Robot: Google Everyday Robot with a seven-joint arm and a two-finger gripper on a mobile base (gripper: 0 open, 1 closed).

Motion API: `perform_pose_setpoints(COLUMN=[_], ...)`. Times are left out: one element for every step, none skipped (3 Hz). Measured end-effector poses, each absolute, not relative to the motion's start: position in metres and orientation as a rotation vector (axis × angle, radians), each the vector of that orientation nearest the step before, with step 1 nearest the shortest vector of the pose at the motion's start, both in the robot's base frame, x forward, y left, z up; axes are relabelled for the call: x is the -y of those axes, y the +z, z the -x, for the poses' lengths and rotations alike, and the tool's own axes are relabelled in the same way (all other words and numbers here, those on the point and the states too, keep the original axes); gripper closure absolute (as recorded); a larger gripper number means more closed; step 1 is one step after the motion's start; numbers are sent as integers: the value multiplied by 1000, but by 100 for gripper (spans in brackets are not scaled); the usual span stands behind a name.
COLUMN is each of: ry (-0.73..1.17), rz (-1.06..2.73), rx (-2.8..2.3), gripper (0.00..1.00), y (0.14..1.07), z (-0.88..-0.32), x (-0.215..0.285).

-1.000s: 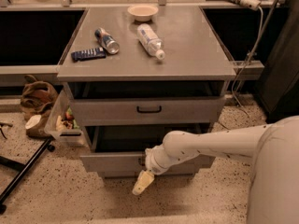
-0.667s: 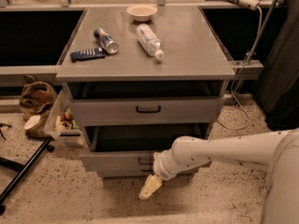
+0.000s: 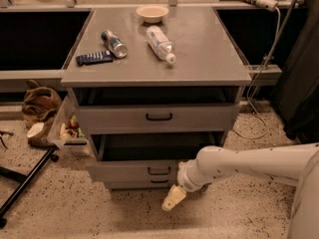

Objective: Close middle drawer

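Single arm (image 3: 239,166) reaches in from the right, low, across the cabinet's (image 3: 154,71) lower right corner. The gripper (image 3: 174,198) hangs tilted down-left over the speckled floor, in front of and below the drawer fronts, clear of them by our read. Claw apart or together: we cannot tell, it reads as one cream wedge.

The middle drawer (image 3: 124,172) is pulled out. Its front sits forward of the cabinet face and we see down into the dark interior behind it. Small dark loop handle (image 3: 159,171) is at the centre of the front, up-left of the gripper and not touched. The lowest drawer front (image 3: 134,184) shows as a thin strip just under it. The upper drawer (image 3: 199,117) also sits a little forward, with a dark gap above it.

We judge the wrist is low so the gripper can come up against the flat front and push; a push needs no grasp of the handle. Closing is not yet done.

On top, out of the way: bowl (image 3: 152,13), plastic bottle (image 3: 160,43) lying down, can (image 3: 114,43) on its side, blue packet (image 3: 94,58). Brown bag (image 3: 40,101) and a clear bin (image 3: 70,133) sit on the floor to the left.

Risk, as we judge it: a push right of centre could skew the drawer.
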State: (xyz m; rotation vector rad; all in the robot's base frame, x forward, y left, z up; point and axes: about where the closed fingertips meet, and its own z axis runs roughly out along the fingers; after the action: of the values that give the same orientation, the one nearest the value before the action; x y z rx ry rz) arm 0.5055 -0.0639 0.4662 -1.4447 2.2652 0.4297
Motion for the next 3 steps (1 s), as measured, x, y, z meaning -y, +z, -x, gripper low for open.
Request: perform_pose_setpoints(ry=[456, 499, 526], rz=[1445, 1455, 1485], rx=[-2305, -2333, -2334], gripper=[0, 0, 0], y=[442, 415, 396], z=[-518, -531, -545], x=[69, 63, 49])
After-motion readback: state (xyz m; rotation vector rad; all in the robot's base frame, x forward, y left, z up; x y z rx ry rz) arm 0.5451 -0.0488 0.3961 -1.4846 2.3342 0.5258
